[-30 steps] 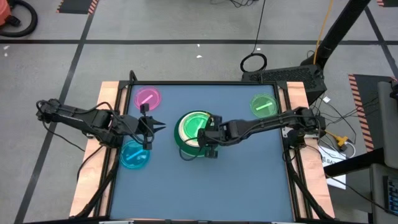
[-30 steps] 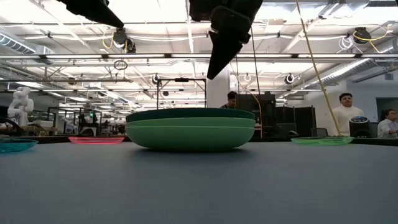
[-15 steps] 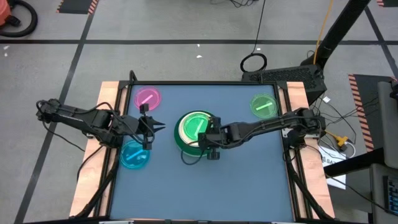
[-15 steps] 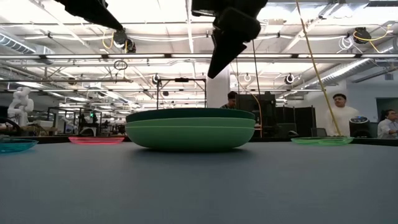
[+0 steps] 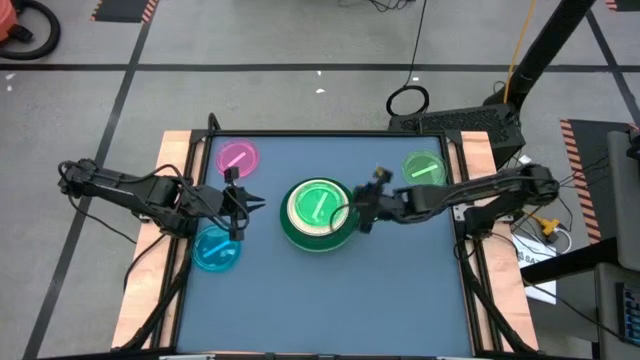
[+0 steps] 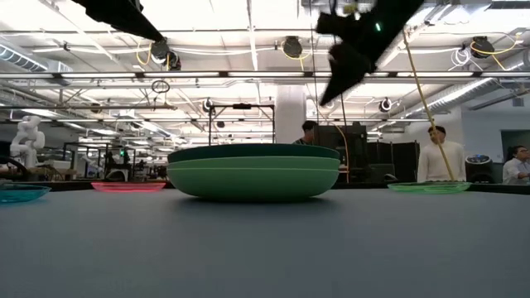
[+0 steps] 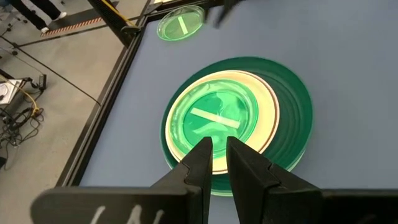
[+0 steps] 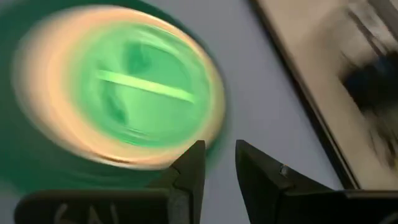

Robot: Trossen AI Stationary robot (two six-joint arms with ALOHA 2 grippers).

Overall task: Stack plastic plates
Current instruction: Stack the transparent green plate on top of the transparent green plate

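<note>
While reading across the table from its left side: hovering between the pink plate and the blue plate, the left gripper, waiting, fingers nearly together with only a thin slit showing in its own wrist view and nothing held. Sitting at the table's middle, the stack: dark and light green large plates at the bottom, cream plates above them, a small green striped plate lying on top, roughly centred but with the cream rim showing wider on one side. Hanging just beside the stack's right edge and above it, the right gripper, fingers parted by a narrow gap, carrying nothing. Lying near the far right corner, well apart from the stack, a second green striped plate. Judging the job as partly done, with three small plates waiting flat on the table. Worrying mostly about the pickups: thin, shallow rims lying flush on the surface, likely sliding away or slipping out of a narrow pinch. Worrying also about the drop: a plate released off-centre or tilted probably skating off the slick top plate, or a low pass of either arm clipping the stack and shifting it.
</note>
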